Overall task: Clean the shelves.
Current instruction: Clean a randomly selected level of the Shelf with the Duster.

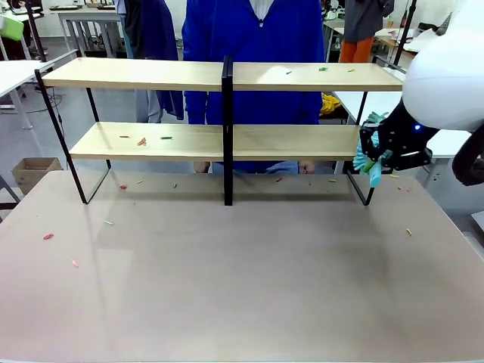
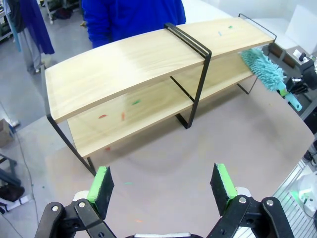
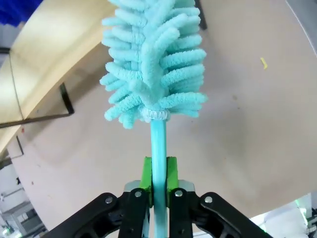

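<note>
The shelves [image 1: 136,73] stand across the far half of the table [image 1: 242,302], with a person in a blue coat [image 1: 249,30] close behind them. Small coloured scraps lie on the left part of the lower board [image 1: 141,141], on the right part of the upper board [image 1: 323,69], and scattered over the table. The right gripper [image 3: 158,173] is clamped on the thin handle of a teal fluffy duster [image 3: 153,64]. In the front view it hangs just beside the right end of the rack, at about the height of the lower board. The duster head is not seen touching either board. The left gripper [image 2: 161,183] has its pads spread wide and holds nothing, hovering above the table in front of the rack's left half. In my judgement the step in hand is bringing the duster onto a board. To do it well, lay the head flat on the wood and sweep along the board's length in one direction. Keep the handle clear of the end frame and the central black upright [image 1: 227,136]. The lower tier leaves little room under the upper board, so a low, level entry is advisable.
</note>
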`<state>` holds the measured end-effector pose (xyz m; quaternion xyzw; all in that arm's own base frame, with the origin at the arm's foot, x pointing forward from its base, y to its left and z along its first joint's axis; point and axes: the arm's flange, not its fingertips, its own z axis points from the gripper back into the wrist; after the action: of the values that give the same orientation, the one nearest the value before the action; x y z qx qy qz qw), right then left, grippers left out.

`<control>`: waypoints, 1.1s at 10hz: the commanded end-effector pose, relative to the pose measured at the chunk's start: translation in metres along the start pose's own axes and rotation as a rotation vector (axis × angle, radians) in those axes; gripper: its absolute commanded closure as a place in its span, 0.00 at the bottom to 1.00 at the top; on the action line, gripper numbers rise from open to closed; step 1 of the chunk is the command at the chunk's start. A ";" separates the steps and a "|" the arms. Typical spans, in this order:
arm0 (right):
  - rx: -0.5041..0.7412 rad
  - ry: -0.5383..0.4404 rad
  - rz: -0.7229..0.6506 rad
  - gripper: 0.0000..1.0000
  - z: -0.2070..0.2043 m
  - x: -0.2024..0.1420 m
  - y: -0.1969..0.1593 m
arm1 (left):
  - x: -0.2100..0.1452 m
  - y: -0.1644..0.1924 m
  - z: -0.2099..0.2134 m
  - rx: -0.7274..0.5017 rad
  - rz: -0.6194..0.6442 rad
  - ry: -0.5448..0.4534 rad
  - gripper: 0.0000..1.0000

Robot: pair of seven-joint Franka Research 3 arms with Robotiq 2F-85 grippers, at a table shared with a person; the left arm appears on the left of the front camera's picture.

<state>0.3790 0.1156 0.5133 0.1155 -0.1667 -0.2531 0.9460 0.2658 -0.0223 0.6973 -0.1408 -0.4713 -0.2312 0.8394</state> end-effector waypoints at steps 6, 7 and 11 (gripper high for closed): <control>0.326 0.640 0.899 0.87 0.027 -0.002 -0.044 | 0.000 0.000 0.000 -0.015 0.000 -0.007 0.00; 0.390 0.652 1.048 0.87 0.049 0.004 -0.079 | 0.000 0.000 0.000 -0.015 0.000 -0.007 0.00; 0.767 0.129 1.457 0.87 0.155 0.008 -0.217 | 0.000 0.000 0.000 -0.015 0.000 -0.007 0.00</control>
<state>0.2451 -0.0744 0.5827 0.2624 -0.0982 0.4228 0.8618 0.2653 -0.0224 0.6978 -0.1405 -0.4720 -0.2313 0.8390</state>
